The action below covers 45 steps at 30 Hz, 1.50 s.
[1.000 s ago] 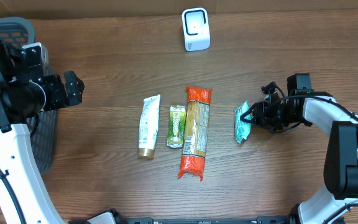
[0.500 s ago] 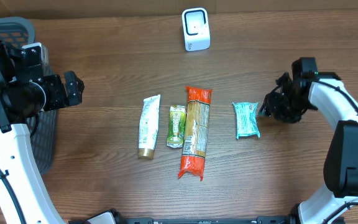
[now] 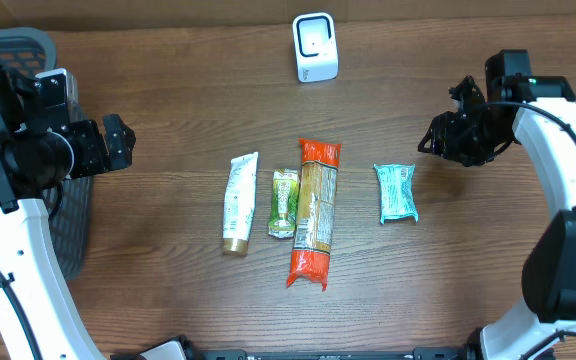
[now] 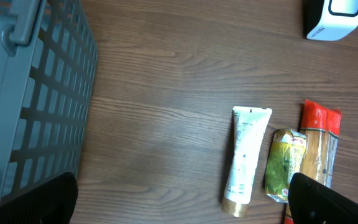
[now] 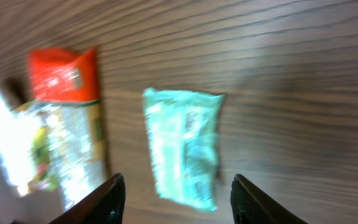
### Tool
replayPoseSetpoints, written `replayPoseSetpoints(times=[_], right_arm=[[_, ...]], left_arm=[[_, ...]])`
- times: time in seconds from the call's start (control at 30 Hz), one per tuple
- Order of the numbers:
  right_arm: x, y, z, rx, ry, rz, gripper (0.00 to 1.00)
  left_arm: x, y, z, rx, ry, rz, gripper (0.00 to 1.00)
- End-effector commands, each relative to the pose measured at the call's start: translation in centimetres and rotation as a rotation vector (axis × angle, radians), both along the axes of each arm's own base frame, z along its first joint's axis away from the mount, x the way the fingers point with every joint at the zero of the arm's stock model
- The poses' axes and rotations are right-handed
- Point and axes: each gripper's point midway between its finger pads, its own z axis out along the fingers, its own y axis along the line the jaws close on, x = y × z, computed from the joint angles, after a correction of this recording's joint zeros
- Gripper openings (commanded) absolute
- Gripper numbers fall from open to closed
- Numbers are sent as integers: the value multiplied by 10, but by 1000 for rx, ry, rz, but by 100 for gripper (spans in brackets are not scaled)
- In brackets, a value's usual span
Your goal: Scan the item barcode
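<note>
A teal packet (image 3: 398, 192) lies flat on the wooden table, right of the row of goods; the right wrist view shows it (image 5: 184, 146) blurred, below my fingers. My right gripper (image 3: 430, 140) hangs open above and to the right of it, apart from it, with nothing between its fingers (image 5: 177, 177). The white barcode scanner (image 3: 315, 47) stands upright at the table's back middle and also shows at the top right of the left wrist view (image 4: 334, 18). My left gripper (image 3: 118, 140) stands wide open at the far left, empty (image 4: 182, 199).
A white tube (image 3: 238, 203), a small green packet (image 3: 284, 203) and a long orange-ended pasta bag (image 3: 315, 212) lie side by side at the table's middle. A grey mesh basket (image 4: 36, 93) stands at the left edge beside my left arm.
My right gripper let go of the teal packet, which went from tipped up between the fingers to lying flat. The gripper then drew back toward the far right. The left arm stayed still.
</note>
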Motion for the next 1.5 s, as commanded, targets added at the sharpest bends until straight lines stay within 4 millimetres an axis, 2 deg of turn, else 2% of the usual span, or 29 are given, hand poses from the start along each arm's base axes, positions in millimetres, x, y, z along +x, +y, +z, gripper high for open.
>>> replayPoseSetpoints(times=[0.0, 0.13, 0.27, 0.33, 0.4, 0.5, 0.7, 0.83, 1.0, 1.07, 1.2, 1.33, 1.47], right_arm=[[-4, 15, 56, 76, -150, 61, 60], [-19, 9, 92, 62, -222, 25, 62], [-39, -9, 121, -33, -276, -80, 62], [-47, -13, 127, -53, -286, -118, 62], [-52, -10, 123, -43, -283, -131, 61], [-55, 4, 97, -14, -245, -104, 59], [-51, 67, 22, 116, -213, 69, 54], [-47, 98, -18, 100, -194, 193, 49], [-61, 122, -68, 5, -101, 305, 49], [-67, 121, -80, -37, -67, 317, 49], [-74, 107, -87, -114, -24, 308, 49], [-77, 84, -94, -230, 8, 278, 51], [-71, 57, -98, -348, 21, 184, 51]], left_arm=[[2, -1, 4, -3, -15, -19, 99], [2, -1, 4, -2, -15, -18, 100], [2, -1, 4, -3, -15, -19, 100], [2, -1, 4, -2, -15, -19, 100], [2, -1, 4, -3, -15, -19, 100], [2, -1, 4, -3, -15, -18, 100], [2, -1, 4, -2, -15, -19, 100], [2, -1, 4, -2, -15, -18, 100], [2, -1, 4, -2, -15, -19, 99], [2, -1, 4, -3, -15, -19, 100], [2, -1, 4, -3, -15, -18, 100], [2, -1, 4, -3, -15, -19, 100], [2, -1, 4, -3, -15, -19, 99]])
